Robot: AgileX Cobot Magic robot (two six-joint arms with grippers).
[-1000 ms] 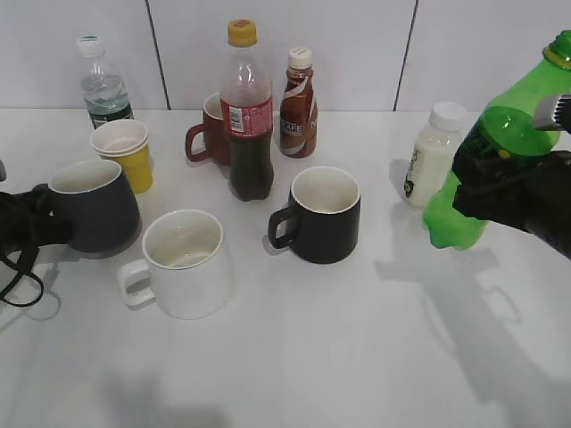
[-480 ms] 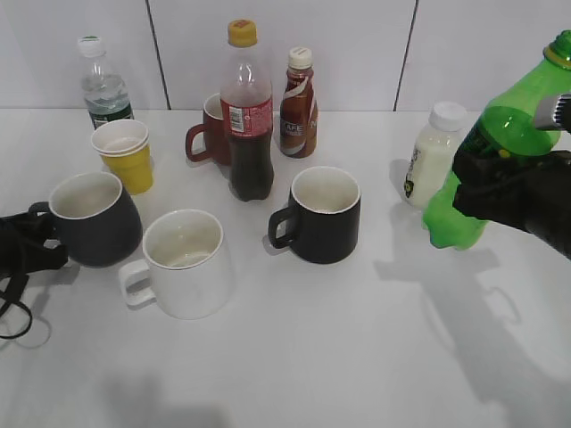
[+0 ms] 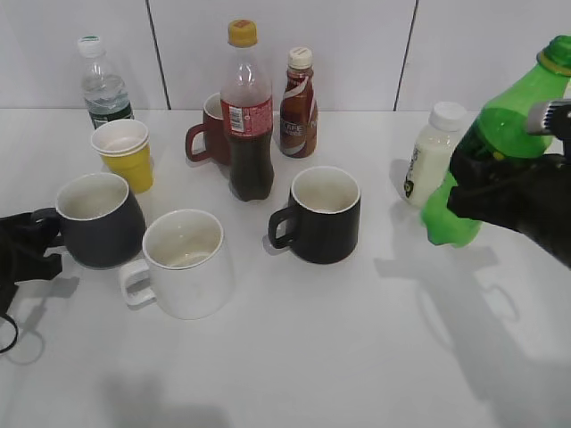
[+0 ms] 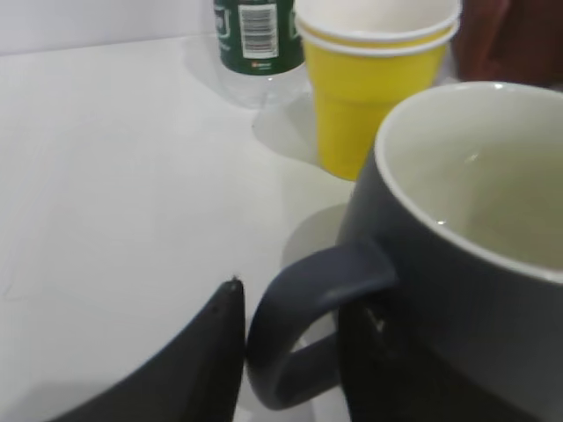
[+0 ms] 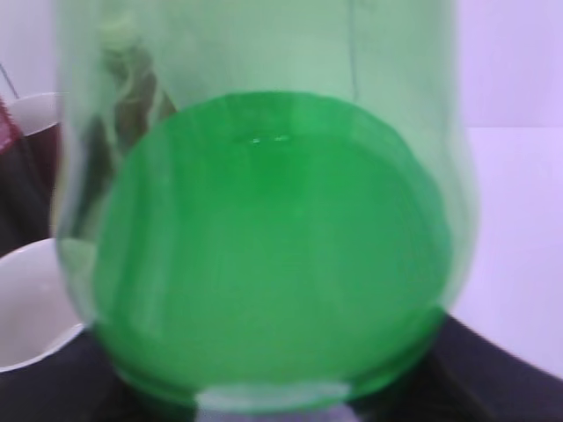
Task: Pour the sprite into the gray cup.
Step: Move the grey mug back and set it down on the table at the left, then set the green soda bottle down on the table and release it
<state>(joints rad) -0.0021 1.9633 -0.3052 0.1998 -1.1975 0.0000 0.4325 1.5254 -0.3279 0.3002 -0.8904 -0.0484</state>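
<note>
The sprite, a green translucent bottle, is held tilted above the table at the right edge by my right gripper, which is shut around its middle. In the right wrist view the sprite fills the frame and hides the jaws. The gray cup stands at the left with a white interior. My left gripper is part open at its handle. In the left wrist view the gray cup shows its handle between the fingers of my left gripper.
A white mug sits right of the gray cup, a black mug at centre. Behind stand a cola bottle, brown bottle, red mug, yellow cups, water bottle and small white bottle.
The gray cup has shifted a little to the right and forward with my left gripper on its handle. The sprite has moved slightly left in the right gripper.
</note>
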